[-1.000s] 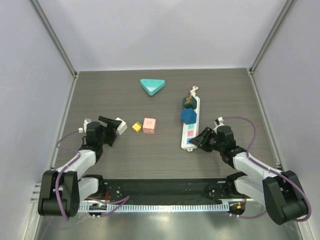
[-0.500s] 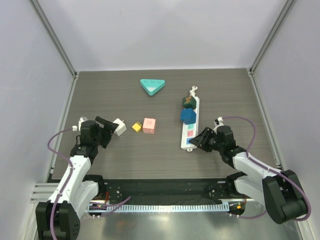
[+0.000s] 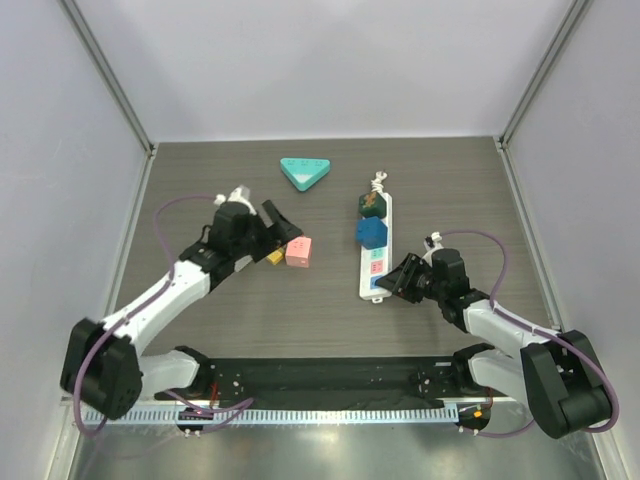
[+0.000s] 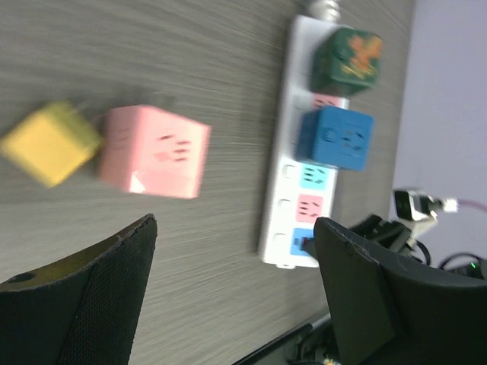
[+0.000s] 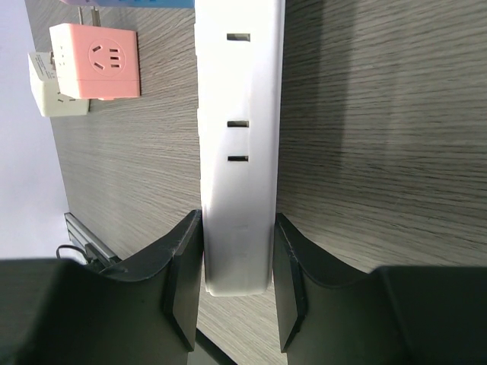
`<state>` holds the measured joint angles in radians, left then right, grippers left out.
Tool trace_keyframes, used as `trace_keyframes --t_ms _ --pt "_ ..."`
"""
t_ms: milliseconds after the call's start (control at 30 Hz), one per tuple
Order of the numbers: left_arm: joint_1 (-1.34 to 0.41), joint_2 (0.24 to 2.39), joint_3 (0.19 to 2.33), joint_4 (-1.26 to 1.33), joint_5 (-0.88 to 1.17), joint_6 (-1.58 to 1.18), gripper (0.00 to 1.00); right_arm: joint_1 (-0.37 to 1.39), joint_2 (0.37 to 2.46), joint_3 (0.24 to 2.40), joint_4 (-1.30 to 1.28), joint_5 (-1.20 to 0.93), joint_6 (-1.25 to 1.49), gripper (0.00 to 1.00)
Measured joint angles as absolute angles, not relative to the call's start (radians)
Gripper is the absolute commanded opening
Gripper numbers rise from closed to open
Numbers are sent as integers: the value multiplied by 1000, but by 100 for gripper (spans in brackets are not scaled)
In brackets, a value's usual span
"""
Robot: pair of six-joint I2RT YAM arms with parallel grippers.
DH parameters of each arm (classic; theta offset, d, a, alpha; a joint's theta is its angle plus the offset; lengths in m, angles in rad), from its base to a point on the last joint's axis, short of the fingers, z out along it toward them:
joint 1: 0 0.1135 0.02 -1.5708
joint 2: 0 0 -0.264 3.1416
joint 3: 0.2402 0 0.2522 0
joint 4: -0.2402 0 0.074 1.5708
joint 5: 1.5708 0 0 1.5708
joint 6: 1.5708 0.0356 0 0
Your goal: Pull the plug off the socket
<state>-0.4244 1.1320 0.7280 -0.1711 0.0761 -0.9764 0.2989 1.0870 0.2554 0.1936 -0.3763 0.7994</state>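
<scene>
**Plug pull not started: strip pinned, left arm not at a plug**

The socket (image 3: 373,262) lies on the right half of the bench (image 3: 200,180). Its long axis runs far to near, with the knotted cord toward the far edge and the blue-label end toward the near edge. That near end is clamped by the right gripper (image 3: 398,281). In the wrist view both fingers are pressed flat against the strip's sides, so the hold-down part is judged done.

Two plugs are still seated in the strip: a dark green plug (image 3: 371,204) at the far end and a blue plug (image 3: 371,232) just nearer. Neither is seen lifted or tilted.

The left gripper (image 3: 285,222) is held wide apart with nothing between its fingers. It is placed above the pink cube (image 3: 298,251) and yellow cube (image 3: 273,256), which lie loose near the bench centre, well apart from the strip. No plug is touched by it.

Judged as left to do: the left gripper is to be carried across to a plug and closed on it, and the plug is to be drawn straight up off the pinned strip. Which of the two plugs is meant cannot be told.
</scene>
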Motion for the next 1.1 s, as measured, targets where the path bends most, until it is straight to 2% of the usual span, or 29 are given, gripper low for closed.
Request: trace_keyframes --t_ms 267,400,600,767,1100 --pt "-591 1503 1014 -36 188 -874 86 299 1087 257 192 -391 787 1" --pt "-661 1638 1130 -34 183 -848 96 299 1085 257 184 -402 784 1" --pt "-744 1828 1353 -92 131 -786 96 299 1056 249 157 -411 776 1" --pt "-781 1917 1471 -155 86 -752 96 299 1024 243 125 -415 765 1" --pt "-803 1956 1488 -251 13 -745 95 299 996 237 96 -415 762 1"
